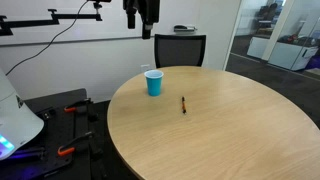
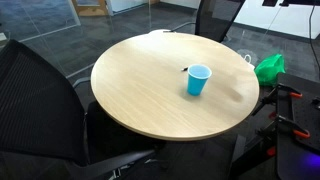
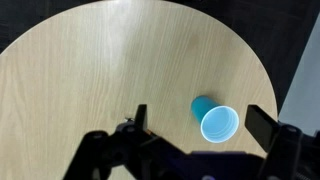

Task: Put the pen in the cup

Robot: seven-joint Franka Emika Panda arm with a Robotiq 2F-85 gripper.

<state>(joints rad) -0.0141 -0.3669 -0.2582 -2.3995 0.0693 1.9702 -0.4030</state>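
Approach step, nothing grasped: my jaws hang spread and empty at the top of the frame, high over the round light-wood tabletop (image 1: 230,130). The thin dark brownish-red pen (image 1: 183,104) lies flat mid-frame, lower right of the small bright blue plastic cup (image 1: 153,83), not touching. Next: descend, align across the pen, pinch it.

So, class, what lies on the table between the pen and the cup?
Nothing. In an exterior view only bare tabletop separates the pen from the cup, and the two do not touch.
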